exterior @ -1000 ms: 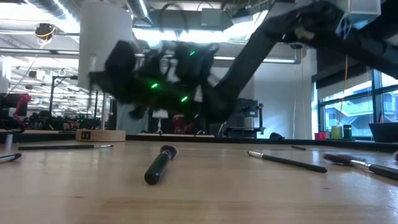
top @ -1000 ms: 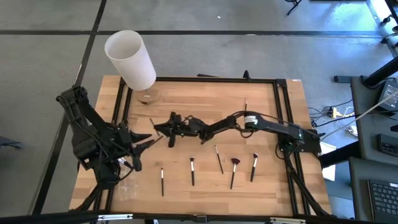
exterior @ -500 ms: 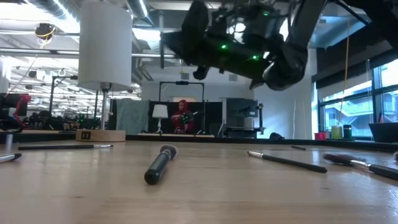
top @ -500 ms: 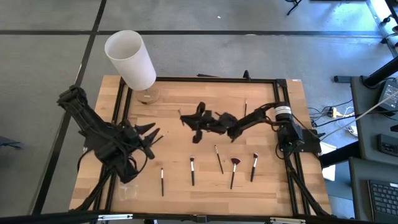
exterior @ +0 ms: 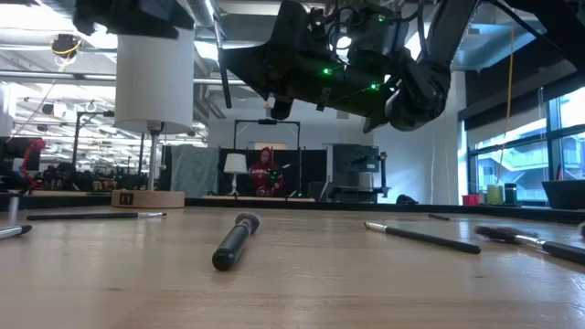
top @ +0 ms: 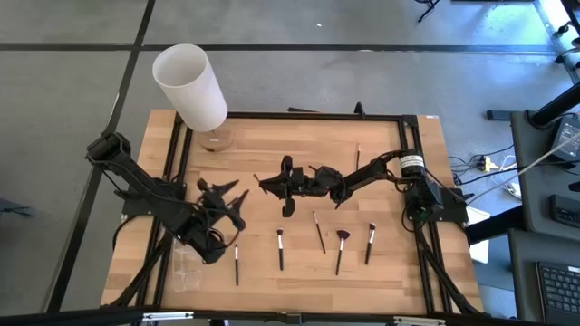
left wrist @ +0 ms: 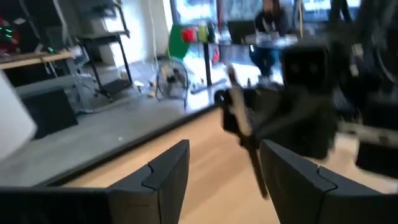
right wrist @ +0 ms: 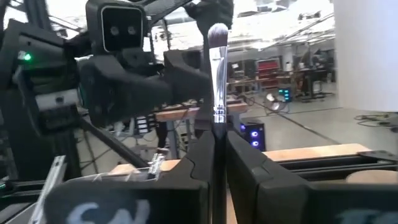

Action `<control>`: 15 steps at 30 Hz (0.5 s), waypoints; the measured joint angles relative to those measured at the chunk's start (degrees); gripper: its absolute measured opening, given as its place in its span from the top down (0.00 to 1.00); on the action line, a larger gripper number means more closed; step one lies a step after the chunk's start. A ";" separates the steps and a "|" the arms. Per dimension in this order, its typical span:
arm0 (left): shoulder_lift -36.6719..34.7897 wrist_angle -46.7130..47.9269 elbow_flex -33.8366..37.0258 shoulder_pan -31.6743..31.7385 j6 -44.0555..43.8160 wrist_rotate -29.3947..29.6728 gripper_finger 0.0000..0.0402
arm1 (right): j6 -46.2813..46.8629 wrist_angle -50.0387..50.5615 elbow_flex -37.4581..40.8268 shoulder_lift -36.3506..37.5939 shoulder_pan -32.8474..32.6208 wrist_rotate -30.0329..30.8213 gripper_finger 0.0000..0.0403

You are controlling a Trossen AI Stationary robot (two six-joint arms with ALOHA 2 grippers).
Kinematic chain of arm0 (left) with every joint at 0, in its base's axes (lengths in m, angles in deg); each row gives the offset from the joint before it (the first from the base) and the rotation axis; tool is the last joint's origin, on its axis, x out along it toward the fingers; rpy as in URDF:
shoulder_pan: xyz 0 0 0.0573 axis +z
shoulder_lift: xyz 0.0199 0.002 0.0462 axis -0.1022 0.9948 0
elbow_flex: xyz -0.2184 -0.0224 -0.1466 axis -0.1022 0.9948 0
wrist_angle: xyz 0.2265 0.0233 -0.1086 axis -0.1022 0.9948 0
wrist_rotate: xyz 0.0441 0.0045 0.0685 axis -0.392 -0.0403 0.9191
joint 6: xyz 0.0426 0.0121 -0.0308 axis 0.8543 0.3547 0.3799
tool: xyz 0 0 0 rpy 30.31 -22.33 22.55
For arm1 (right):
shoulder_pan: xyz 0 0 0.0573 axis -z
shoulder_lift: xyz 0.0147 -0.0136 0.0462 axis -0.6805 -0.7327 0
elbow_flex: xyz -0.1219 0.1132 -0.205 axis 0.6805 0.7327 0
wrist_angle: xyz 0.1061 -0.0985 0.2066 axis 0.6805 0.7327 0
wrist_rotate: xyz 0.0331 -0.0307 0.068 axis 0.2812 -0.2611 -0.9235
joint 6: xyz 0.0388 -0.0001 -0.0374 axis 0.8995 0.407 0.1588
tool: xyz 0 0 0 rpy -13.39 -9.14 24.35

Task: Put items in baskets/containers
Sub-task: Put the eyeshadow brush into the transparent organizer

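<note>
My right gripper (top: 270, 186) hangs over the middle of the table, shut on a thin makeup brush (right wrist: 217, 74) whose pale tuft (right wrist: 217, 36) points up. My left gripper (top: 234, 196) faces it from the left, a short way off and open (left wrist: 224, 180), with nothing between its fingers. Several more brushes lie flat on the wood nearer the front edge, among them one with a reddish fan head (top: 341, 246) and a dark-handled one (exterior: 235, 241). The see-through container (top: 186, 273) stands at the near left corner, beside my left arm. My right gripper pinches the brush's handle just below the metal ferrule (right wrist: 217, 132) between its two fingers. The fingers reach in roughly level from the table's right and lie across the brush. The brush stands about upright, tuft up, lifted clear of the table.
A tall white cylinder (top: 190, 86) on a round base stands at the far left corner. One brush (top: 358, 156) lies alone toward the far right. A black frame rail (top: 308, 116) runs around the tabletop. People and desks show in the room behind.
My right gripper has drawn back from beside my left gripper toward the table's right and risen, carrying the brush, then held still. My left gripper has sunk lower, swung a little toward the right, and its fingers now stand wider apart.
</note>
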State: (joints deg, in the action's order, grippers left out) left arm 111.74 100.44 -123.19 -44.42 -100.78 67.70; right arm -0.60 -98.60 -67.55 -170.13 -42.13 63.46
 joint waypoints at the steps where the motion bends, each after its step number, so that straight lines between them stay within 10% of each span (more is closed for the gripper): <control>1: 0.62 -2.45 0.00 0.63 2.83 -2.12 0.52 | -0.16 0.01 0.00 -0.01 0.01 -0.12 0.92; 15: -0.99 -14.43 0.00 5.75 14.09 -7.21 0.52 | -0.99 1.84 0.02 -0.11 -0.17 -3.98 0.92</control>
State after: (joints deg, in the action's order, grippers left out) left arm 110.75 86.02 -123.19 -38.68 -86.69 60.49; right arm -1.59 -96.77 -67.53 -170.24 -42.30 59.48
